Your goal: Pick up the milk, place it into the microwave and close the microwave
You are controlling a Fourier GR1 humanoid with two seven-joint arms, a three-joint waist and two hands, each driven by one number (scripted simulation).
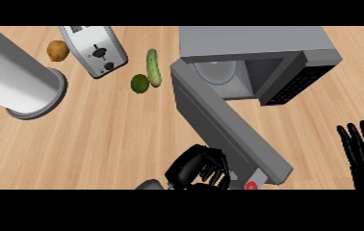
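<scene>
The grey microwave (249, 42) stands at the back right of the counter. Its door (227, 124) is swung wide open toward me, and the round glass plate (217, 73) shows inside. At the lower edge, by the door's near end, my left hand (195, 170) is curled round the milk carton (250, 183). Only a small white part of the carton with a red mark shows past the fingers. My right hand (352, 148) rests open at the right edge, fingers up, apart from the microwave.
A silver toaster (94, 49) lies at the back left with a potato (58, 50) beside it. A cucumber (153, 67) and a round green fruit (139, 83) lie left of the door's hinge. A large grey cylinder (28, 88) stands at the far left.
</scene>
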